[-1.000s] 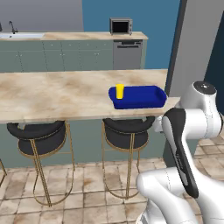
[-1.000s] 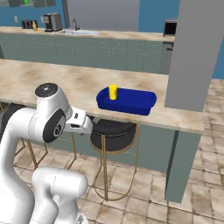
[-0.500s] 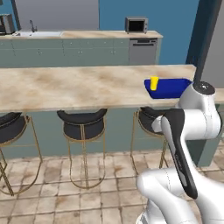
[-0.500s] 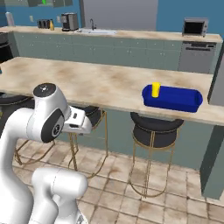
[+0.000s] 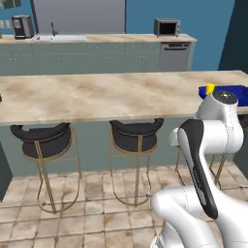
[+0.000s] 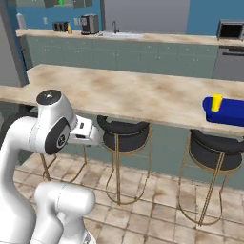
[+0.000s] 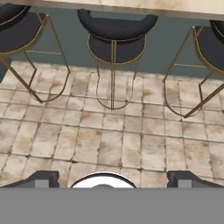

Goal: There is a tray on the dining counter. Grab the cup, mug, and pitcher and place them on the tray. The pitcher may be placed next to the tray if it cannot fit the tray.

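Note:
The deep-blue tray (image 5: 236,93) lies on the dining counter (image 5: 111,97) at its far right end, also seen as tray (image 6: 230,112) on counter (image 6: 133,93). The yellow cup (image 5: 209,88) stands upright at the tray's left end, likewise cup (image 6: 217,102). The mug and the pitcher are out of view. My arm is folded close to the base, well short of the counter. My gripper (image 7: 113,179) points down at the tiled floor in front of the stools. It is open, its fingertips (image 7: 41,178) far apart with nothing between them.
Black stools with gold legs (image 5: 137,140) (image 5: 46,145) stand under the counter's overhang, also stool (image 7: 114,33). Behind runs a second counter with cabinets, a sink (image 5: 53,36), a coffee machine (image 5: 20,26) and a microwave (image 5: 167,27). Tiled floor (image 7: 113,131) lies below the hand.
The whole picture has shifted: the base has driven left along the counter, so tray and cup now sit at the right edge. The arm keeps its folded pose, gripper still open.

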